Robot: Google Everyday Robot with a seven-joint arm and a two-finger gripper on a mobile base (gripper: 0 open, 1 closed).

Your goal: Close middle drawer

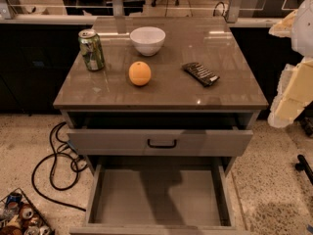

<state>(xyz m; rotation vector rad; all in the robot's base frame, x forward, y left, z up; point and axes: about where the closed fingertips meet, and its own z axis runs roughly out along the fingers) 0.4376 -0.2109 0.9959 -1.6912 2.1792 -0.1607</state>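
Note:
The middle drawer (159,197) of the grey cabinet is pulled far out toward me, and its long plain tray is empty. Its front (156,229) lies at the bottom edge of the view, with the handle out of view. The uppermost drawer (205,143), with a black centre handle (162,143), stands slightly open above it. The lowest drawer is hidden. My gripper shows only in part. The pale fingers of my open gripper are at the right edge, level with the cabinet top and apart from the drawers.
On the cabinet top (220,89) stand a green can (91,49), a white bowl (147,39), an orange (140,73) and a dark snack bar (201,74). A black cable (54,165) lies on the floor at the left. A bin of cans (22,219) is at the bottom left.

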